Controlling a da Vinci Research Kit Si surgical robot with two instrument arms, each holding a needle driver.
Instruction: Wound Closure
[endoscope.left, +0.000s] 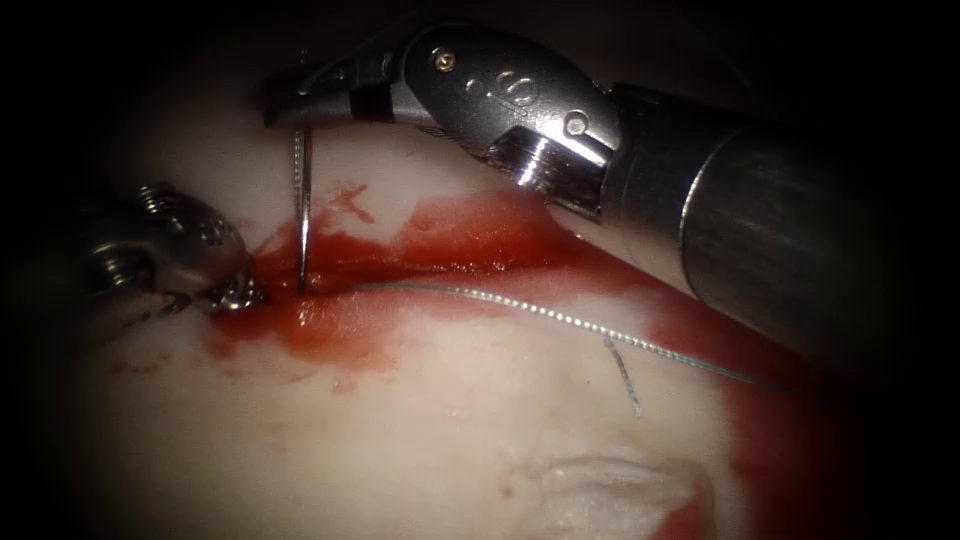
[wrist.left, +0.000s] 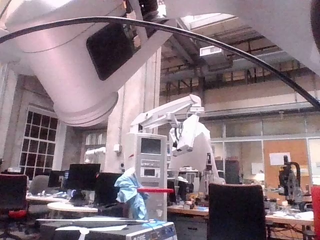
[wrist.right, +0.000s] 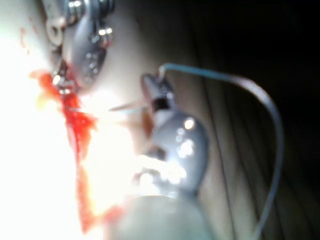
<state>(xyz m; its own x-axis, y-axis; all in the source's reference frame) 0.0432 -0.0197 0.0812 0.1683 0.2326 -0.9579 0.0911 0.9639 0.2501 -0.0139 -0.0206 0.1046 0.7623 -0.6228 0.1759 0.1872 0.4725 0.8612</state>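
Observation:
The tissue (endoscope.left: 420, 440) has a cut (endoscope.left: 440, 270) running across it, wet with red fluid. My right tool (endoscope.left: 285, 100) reaches in over the cut from the right, jaws shut on the needle (endoscope.left: 302, 210) near its upper end. The needle hangs almost straight down, and its lower end is in the cut's left part. My left tool (endoscope.left: 238, 294) rests its tip at the left end of the cut, in the red fluid. The thread (endoscope.left: 570, 320) trails from the cut to the right across the tissue. In the right wrist view the right tool (wrist.right: 152, 95) holds the needle (wrist.right: 125, 106) beside the left tool (wrist.right: 62, 82).
A short cut end of thread (endoscope.left: 625, 375) lies on the tissue below the long thread. A pale ridge of tissue (endoscope.left: 610, 485) sits nearer the front. The right tool's thick shaft (endoscope.left: 760, 230) spans the upper right.

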